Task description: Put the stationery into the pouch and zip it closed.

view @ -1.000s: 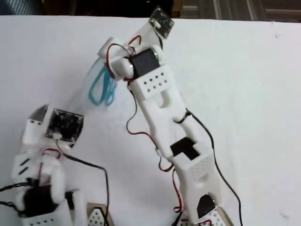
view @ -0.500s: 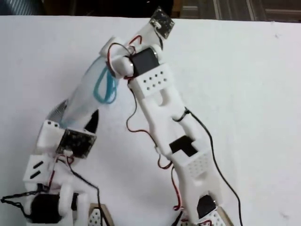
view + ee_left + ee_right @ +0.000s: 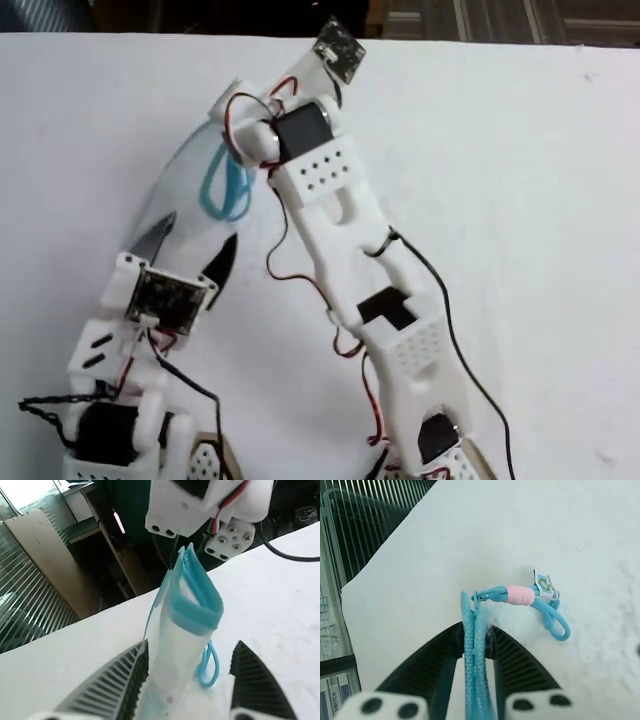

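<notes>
The pouch (image 3: 186,625) is pinched at one end by the right gripper (image 3: 475,630). Its other end is straddled by the left gripper (image 3: 190,650), jaws spread apart.

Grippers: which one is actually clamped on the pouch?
The right gripper, shut on the pouch at its blue zipper edge. The left gripper is open, straddling the pouch's other end.

Right arm (image 3: 338,228) holding pouch (image 3: 180,205)
</notes>
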